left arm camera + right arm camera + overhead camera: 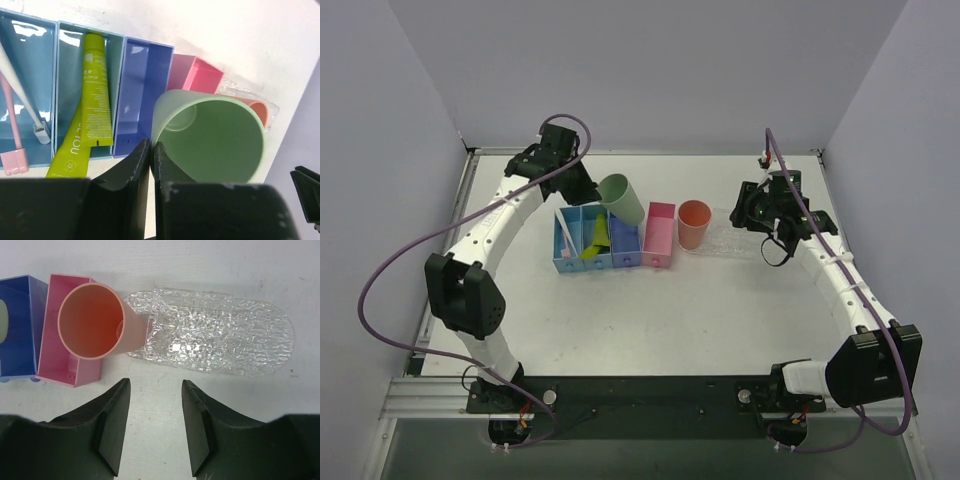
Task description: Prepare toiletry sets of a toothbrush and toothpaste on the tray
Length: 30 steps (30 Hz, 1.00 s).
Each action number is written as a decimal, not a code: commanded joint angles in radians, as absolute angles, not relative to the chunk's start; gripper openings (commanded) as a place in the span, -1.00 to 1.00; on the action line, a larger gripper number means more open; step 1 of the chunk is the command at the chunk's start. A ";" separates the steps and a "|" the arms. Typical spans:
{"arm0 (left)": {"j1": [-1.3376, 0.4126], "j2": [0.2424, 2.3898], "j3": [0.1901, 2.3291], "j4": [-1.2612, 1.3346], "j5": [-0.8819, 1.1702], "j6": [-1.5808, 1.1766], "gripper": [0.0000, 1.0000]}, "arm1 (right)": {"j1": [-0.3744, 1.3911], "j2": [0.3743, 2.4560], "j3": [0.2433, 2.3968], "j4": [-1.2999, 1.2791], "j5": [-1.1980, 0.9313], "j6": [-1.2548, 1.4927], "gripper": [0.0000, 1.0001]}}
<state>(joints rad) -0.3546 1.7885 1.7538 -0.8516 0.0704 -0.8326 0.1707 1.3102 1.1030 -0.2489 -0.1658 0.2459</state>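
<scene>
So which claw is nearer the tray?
Right. The right claw hovers open just short of the tray; the left claw is above the bins, gripping the green cup.

The tray [215, 340] was clear plastic, its bumpy surface glinting. The toothpaste [92, 95] tubes looked like smooth, faintly shiny plastic. The blue bins [142, 90] were glossy plastic with bright reflections. The green cup [210, 140], orange cup [95, 320] and white table [200, 265] looked smooth and matt.
</scene>
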 commanded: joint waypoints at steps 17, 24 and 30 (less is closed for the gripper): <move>-0.551 1.606 1.783 -0.747 -0.179 -0.522 -1.00 | 0.300 1.290 1.382 -0.374 -0.195 0.304 -0.23; -0.630 1.588 1.766 -0.741 -0.267 -0.489 -1.00 | 0.406 1.390 1.568 -0.475 -0.274 0.345 -0.18; -0.652 1.583 1.729 -0.723 -0.258 -0.532 -1.00 | 0.445 1.459 1.637 -0.514 -0.333 0.359 -0.17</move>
<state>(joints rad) -0.6384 1.6394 1.7283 -0.7650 -0.2279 -0.5194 0.4278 1.4170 1.5780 -0.4534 -0.2802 0.3363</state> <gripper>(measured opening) 0.149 0.413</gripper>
